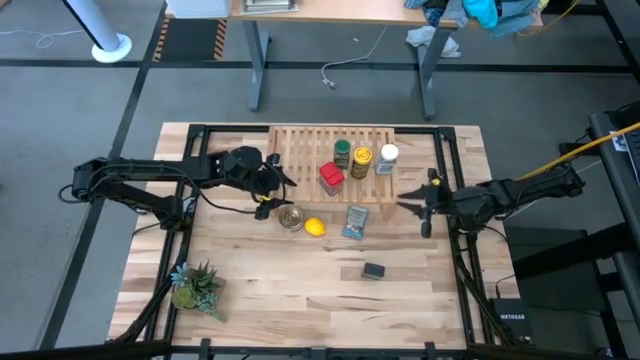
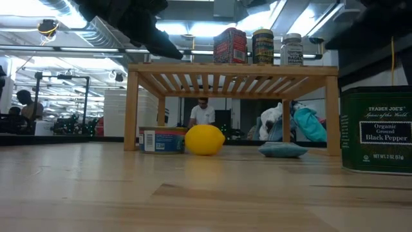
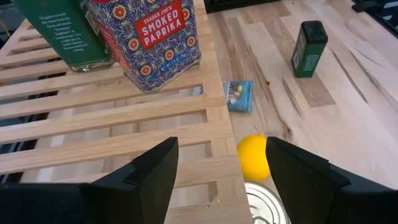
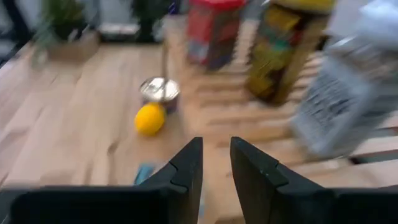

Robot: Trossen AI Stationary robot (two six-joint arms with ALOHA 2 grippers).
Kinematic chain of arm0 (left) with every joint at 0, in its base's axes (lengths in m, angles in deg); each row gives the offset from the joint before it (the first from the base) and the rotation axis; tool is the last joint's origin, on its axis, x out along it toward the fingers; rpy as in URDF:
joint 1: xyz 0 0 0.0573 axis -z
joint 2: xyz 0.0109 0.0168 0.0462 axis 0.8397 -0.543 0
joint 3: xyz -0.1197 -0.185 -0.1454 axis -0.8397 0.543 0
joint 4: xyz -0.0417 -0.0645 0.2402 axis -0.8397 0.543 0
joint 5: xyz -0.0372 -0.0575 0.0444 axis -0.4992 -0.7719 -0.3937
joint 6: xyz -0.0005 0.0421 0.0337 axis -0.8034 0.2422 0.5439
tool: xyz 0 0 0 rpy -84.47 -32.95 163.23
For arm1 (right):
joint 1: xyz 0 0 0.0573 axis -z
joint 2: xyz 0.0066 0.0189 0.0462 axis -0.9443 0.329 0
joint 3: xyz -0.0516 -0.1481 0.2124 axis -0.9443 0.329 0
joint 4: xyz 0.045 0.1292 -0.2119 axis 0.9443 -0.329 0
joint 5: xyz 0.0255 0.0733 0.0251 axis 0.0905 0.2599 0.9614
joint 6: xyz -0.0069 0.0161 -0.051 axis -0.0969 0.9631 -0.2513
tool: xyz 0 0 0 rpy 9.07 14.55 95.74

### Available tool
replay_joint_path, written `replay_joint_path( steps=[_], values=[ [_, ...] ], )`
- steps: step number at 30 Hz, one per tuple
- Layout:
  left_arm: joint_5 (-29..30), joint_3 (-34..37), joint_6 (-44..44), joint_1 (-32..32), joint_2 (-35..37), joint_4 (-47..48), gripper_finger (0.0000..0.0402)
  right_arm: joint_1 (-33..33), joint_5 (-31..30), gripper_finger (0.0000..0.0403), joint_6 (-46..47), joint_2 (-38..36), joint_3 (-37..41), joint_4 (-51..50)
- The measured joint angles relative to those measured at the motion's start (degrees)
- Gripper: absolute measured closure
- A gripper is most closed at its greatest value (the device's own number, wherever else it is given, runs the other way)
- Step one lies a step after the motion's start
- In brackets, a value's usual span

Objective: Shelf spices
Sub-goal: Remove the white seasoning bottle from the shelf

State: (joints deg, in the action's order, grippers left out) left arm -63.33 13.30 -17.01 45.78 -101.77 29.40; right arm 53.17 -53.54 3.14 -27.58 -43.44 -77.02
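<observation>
The light-wood shelf (image 1: 310, 150) stands at the table's far middle. On its slats stand a red tin (image 1: 331, 178), a green-lidded jar (image 1: 342, 152), a yellow-lidded jar (image 1: 361, 162) and a white-lidded jar (image 1: 388, 158). A dark green tin (image 1: 373, 270) stands upright on the tabletop nearer the front. My left gripper (image 3: 221, 180) hangs open above the shelf's near left corner, with nothing between its fingers. My right gripper (image 4: 216, 165) hovers right of the shelf, pointing toward it. Its fingers stand a narrow gap apart, with nothing between them.
A silver round tin (image 1: 291, 217), a lemon (image 1: 314, 227) and a flat blue packet (image 1: 355, 221) lie just in front of the shelf. A small potted plant (image 1: 195, 285) sits at the near left. Bare wood lies around the dark tin.
</observation>
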Motion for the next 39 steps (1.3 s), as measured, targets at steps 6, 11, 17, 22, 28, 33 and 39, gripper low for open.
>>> replay_joint_path(
  steps=[6, 11, 17, 22, 28, 33, 39],
  values=[
    [0.01, 0.0, 0.0, 0.0, 0.0, -0.04, 0.0164, 0.02, -4.58, 0.0315, 0.48, 0.55, -0.02, 3.03],
    [0.01, 0.0, 0.0, 0.0, 0.0, -0.04, 0.0164, 0.02, -6.82, 0.0315, 1.14, 0.59, -0.01, 2.73],
    [0.0, 0.0, 0.0, 0.0, 0.0, -0.04, 0.0164, 0.02, -9.5, 0.0315, 1.51, 0.55, -0.02, 2.67],
    [0.02, 0.0, 0.0, 0.0, 0.0, -0.04, 0.0164, 0.02, -9.66, 0.0313, 1.51, 0.55, -0.02, 2.95],
    [0.02, 0.0, 0.0, 0.0, 0.0, -0.04, 0.0164, 0.02, -13.99, 0.0251, -1.04, 0.52, -0.02, 1.68],
    [0.02, 0.0, 0.0, 0.0, 0.0, -0.04, 0.0164, 0.02, -19.26, 0.0144, -3.78, 0.38, -0.02, 2.53],
    [0.0, 0.0, 0.0, 0.0, 0.0, -0.04, 0.0164, 0.04, -20.41, 0.0043, -6.03, -1.74, -0.02, 2.35]
  ],
)
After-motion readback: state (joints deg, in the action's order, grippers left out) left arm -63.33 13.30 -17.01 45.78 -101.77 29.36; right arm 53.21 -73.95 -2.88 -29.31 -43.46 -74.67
